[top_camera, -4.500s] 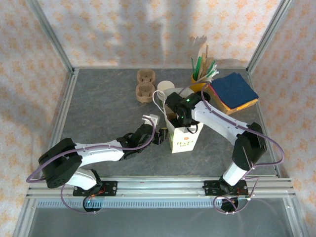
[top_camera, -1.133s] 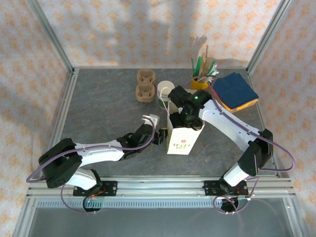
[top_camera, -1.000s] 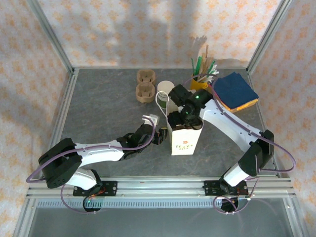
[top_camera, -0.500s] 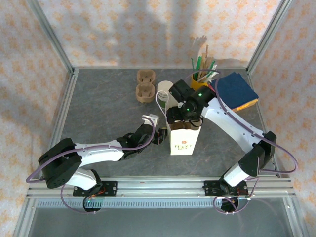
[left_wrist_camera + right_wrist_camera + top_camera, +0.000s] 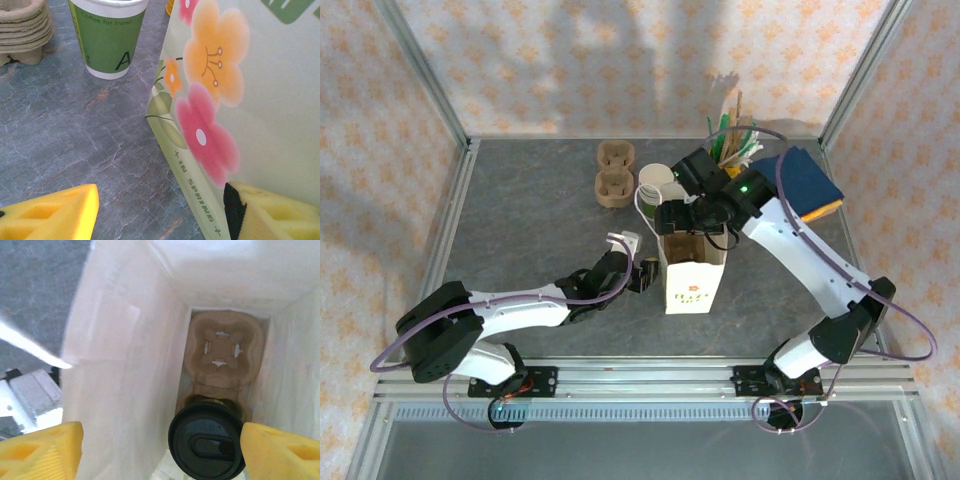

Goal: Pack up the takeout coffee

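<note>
The takeout coffee [image 5: 207, 445], its black lid facing up, stands in one socket of a brown cardboard carrier [image 5: 225, 347] at the bottom of the white paper bag [image 5: 120, 355]. My right gripper [image 5: 160, 450] hovers open above the bag's mouth, holding nothing. From above, the right gripper [image 5: 685, 217] hangs over the back rim of the flowered bag [image 5: 692, 280]. My left gripper [image 5: 642, 275] stays low at the bag's left side. Its fingers are open in the left wrist view, where the left gripper [image 5: 160, 215] straddles the bag's [image 5: 240, 100] lower corner with one yellow finger [image 5: 270, 212] against the flowered face.
A lidless green-and-white cup stack [image 5: 655, 185] stands just behind the bag, also seen as the cup stack [image 5: 110, 40]. Brown carrier stacks [image 5: 614, 172] lie to the left of it. A yellow holder of stirrers [image 5: 735, 140] and blue-and-orange napkins [image 5: 810, 180] fill the back right.
My right gripper has lifted out of the bag and moved toward the back of the table, leaving the coffee inside. The bag swayed slightly. The left arm has stayed put.
</note>
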